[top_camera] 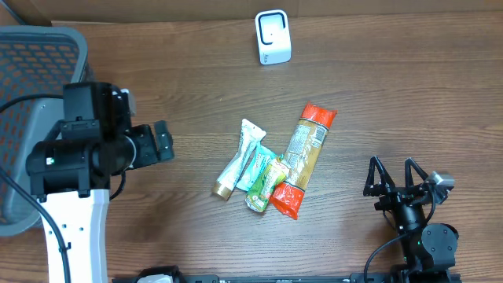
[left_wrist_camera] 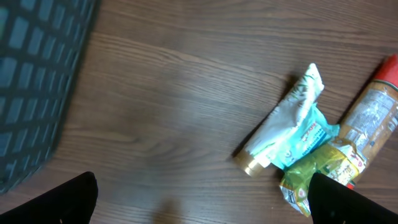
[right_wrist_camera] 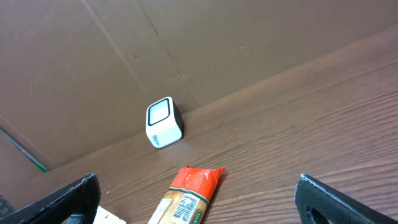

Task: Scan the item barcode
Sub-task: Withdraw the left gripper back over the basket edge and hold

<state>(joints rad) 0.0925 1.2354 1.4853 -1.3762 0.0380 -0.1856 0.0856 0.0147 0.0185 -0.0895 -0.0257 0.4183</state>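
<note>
The orange-ended packet (top_camera: 306, 157) lay mid-table, its lower end against a green pouch (top_camera: 265, 182) with a white tube (top_camera: 240, 159) just beside. Bare table (top_camera: 393, 79) lay all round the cluster, and the white scanner (top_camera: 273, 37) stood well apart at the far edge. I saw the left gripper (top_camera: 163, 141) spread wide near the mesh basket (top_camera: 31, 47) and the right gripper (top_camera: 393, 169) equally spread at the near right, the packet between them, touched by neither.
</note>
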